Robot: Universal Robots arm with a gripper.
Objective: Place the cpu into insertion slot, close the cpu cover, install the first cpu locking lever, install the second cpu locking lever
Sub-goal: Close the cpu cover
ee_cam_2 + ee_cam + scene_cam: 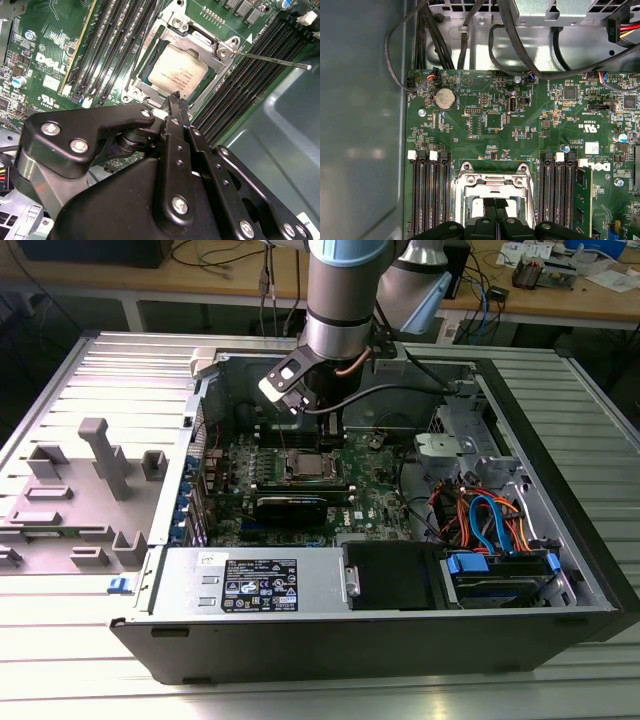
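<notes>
In the slot (pixel 137 90) on the green board (pixel 50 55), the cpu (pixel 175 75) lies flat, its dull silver top showing through the window of the cover (pixel 205 40). The cover looks folded down around it, as far as the second wrist view shows.

From one corner of the socket a thin metal lever (pixel 272 59) sticks out straight and free. Its long axis runs away from the cpu and crosses above the black memory slots (pixel 250 75), so it looks unlatched.

The gripper (pixel 178 102) hangs at the opposite edge of the cover, its tip just beside the frame; I cannot tell whether it touches. Its two slim fingers are pressed together and hold nothing. The cpu therefore lies between the fingertips and the lever, whose free end is well apart from the tip on the far side of the socket.

In the exterior view the arm (pixel 340 300) comes down over the board, just to the exterior view's right of the cpu.
</notes>
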